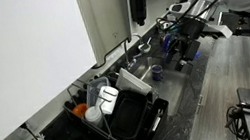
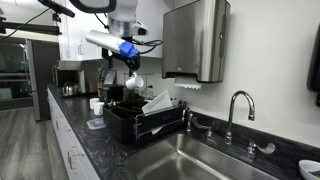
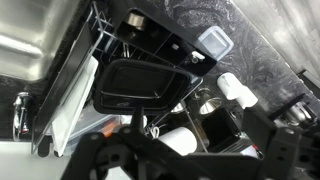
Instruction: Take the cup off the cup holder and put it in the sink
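A white cup (image 2: 135,82) is seen in an exterior view at the tip of the gripper (image 2: 126,68), raised above the far end of the black dish rack (image 2: 125,125); the fingers are not clamped on it, as they are wide open. The steel sink (image 2: 205,160), its faucet (image 2: 236,108) and a paper towel dispenser (image 2: 195,40) on the wall are shown plainly in that view. In the wrist view the rack is looked down on, and a black tray (image 3: 135,85) lying in it is revealed, with a clear lidded container (image 3: 215,42) on the dark counter (image 3: 270,30) beside it; the gripper's fingers are spread wide apart in the lower half
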